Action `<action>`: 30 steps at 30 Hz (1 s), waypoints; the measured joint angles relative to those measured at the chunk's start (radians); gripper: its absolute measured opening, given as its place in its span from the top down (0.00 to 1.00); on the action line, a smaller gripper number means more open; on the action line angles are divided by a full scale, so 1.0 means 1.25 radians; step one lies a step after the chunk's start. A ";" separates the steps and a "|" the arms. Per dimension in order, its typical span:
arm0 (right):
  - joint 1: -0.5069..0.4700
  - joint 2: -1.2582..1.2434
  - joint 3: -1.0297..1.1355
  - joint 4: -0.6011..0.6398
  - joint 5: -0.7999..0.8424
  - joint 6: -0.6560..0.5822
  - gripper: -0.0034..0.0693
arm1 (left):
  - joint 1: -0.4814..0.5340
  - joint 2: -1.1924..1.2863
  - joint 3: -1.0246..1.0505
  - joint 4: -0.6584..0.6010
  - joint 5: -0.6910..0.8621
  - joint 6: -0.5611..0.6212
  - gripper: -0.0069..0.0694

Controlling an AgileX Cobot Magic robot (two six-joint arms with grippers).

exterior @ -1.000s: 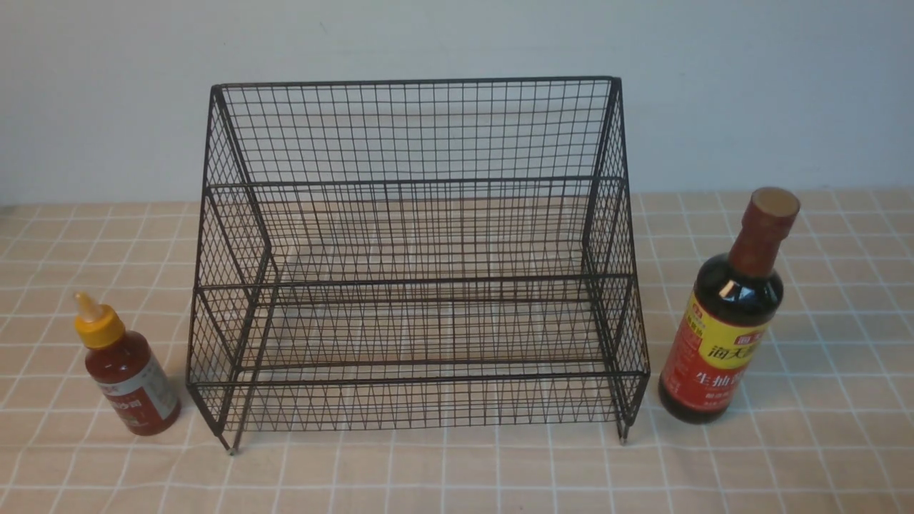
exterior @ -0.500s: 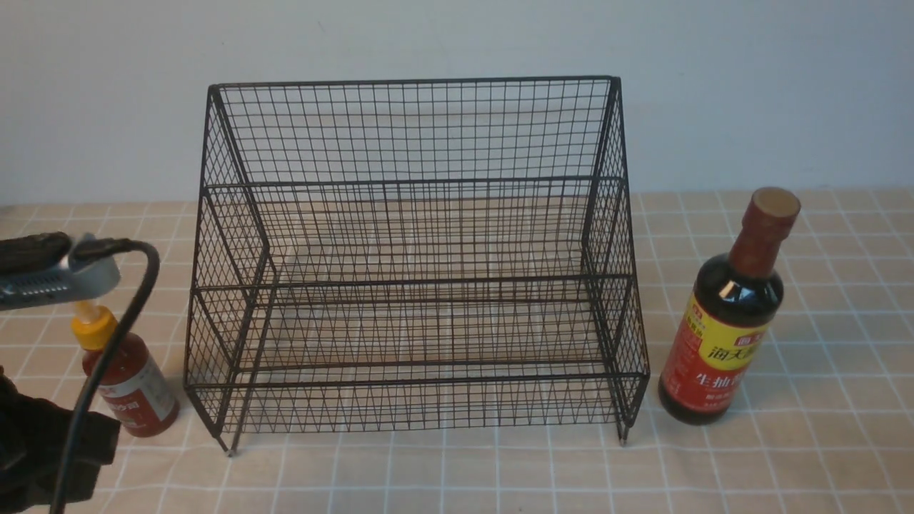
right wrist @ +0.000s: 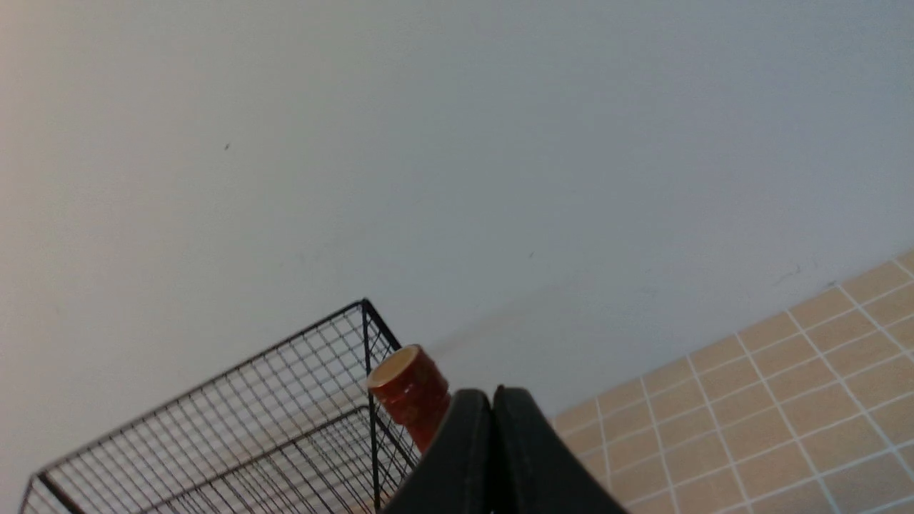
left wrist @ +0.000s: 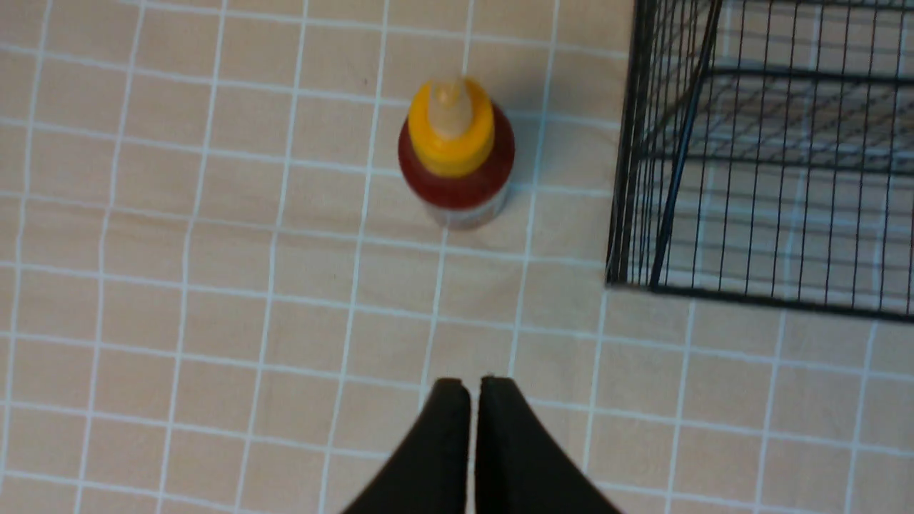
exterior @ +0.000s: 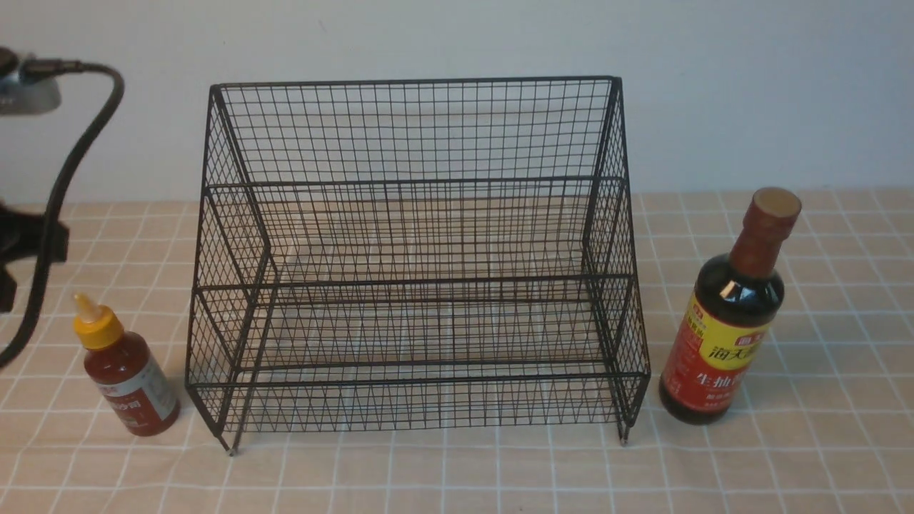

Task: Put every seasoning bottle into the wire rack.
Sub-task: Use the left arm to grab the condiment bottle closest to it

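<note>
Red sauce bottle (left wrist: 455, 153) stands ahead of L gripper (left wrist: 473, 387), beside wire rack (left wrist: 750, 178), no contact. L and R gripper (right wrist: 493, 396) both pinched closed, empty. Soy bottle (right wrist: 408, 387): only cap shows behind R's tips.

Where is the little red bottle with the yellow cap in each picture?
Front view: the little red bottle stands on the cloth, left of the wire rack.
Left wrist view: seen from above, ahead of the shut left claw, beside the rack's corner.
Right wrist view: not in it.
Shared landmark: the wire rack shows in all three.
</note>
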 joint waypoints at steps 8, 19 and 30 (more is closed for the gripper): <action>0.000 0.321 -0.303 0.018 0.379 -0.252 0.97 | 0.000 0.206 -0.154 -0.008 -0.001 -0.001 0.91; 0.000 0.389 -0.301 0.141 0.421 -0.370 0.97 | 0.000 0.307 -0.160 0.032 0.000 -0.001 0.39; 0.000 0.388 -0.300 0.144 0.411 -0.377 0.97 | 0.000 0.414 -0.160 0.067 -0.007 -0.030 0.16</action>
